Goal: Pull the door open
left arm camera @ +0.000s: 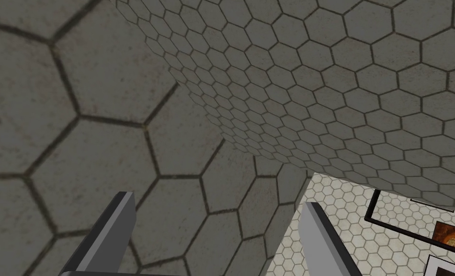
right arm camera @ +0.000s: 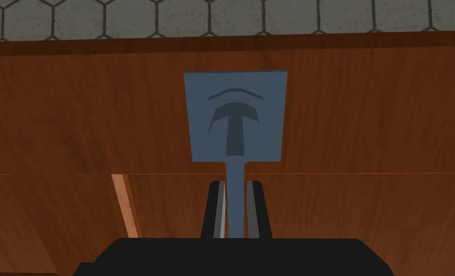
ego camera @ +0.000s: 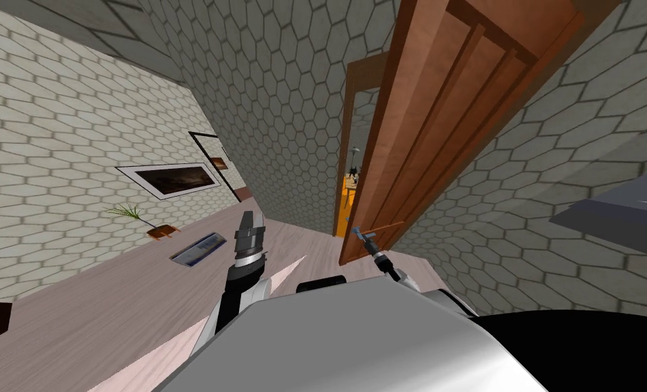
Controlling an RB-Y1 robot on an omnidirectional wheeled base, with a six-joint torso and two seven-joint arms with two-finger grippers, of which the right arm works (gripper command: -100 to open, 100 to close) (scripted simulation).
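Observation:
The brown wooden door stands partly open, swung out from its frame. On its face sits a blue-grey handle with a square plate behind it. My right gripper is shut on the handle's lever, one finger pressed to each side. In the head view the same right gripper reaches the handle at the door's lower edge. My left gripper is raised beside the chest, away from the door, and in its wrist view the left gripper stands open with nothing between its fingers.
Hexagon-tiled walls close in on both sides of the door. Through the gap a lit room with an orange floor shows. A framed picture hangs on the left wall, and a potted plant and a small rug lie to the left along the pale wooden floor.

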